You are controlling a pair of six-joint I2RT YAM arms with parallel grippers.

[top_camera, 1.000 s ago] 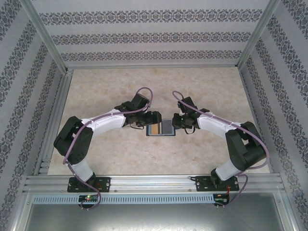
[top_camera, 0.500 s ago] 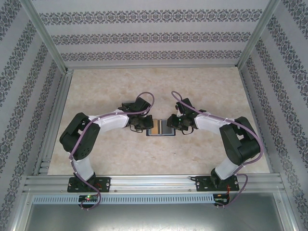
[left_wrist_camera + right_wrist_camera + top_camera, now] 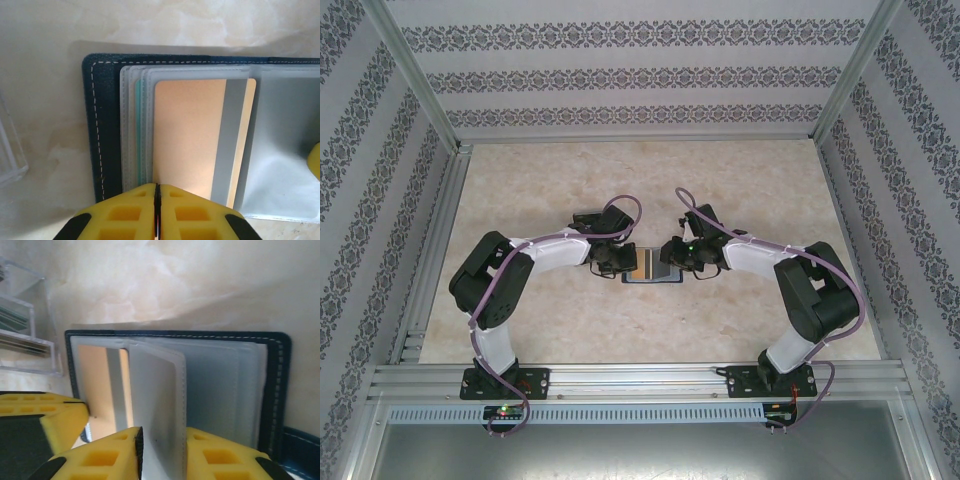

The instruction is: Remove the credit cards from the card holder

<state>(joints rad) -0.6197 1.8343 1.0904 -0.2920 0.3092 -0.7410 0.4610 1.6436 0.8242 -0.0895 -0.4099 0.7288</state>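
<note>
With a clear plastic sleeve [image 3: 157, 390] upright between the parted fingers of my right gripper [image 3: 162, 442] at 3 o'clock, I bare the tan credit card [image 3: 187, 140] in the dark navy card holder [image 3: 102, 140], mid-tabletop [image 3: 570, 330], for my closed left gripper [image 3: 156, 195] at 9 o'clock.

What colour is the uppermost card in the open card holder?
The card is tan-orange with a grey stripe; clearest in the left wrist view.

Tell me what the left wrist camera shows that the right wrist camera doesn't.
Left wrist: a teal card edge peeking out behind the tan card. Right wrist: a clear sleeve standing loose between the right gripper's parted fingers, plus a navy tab at the corner. Both: the open navy card holder with its tan, grey-striped card.
</note>
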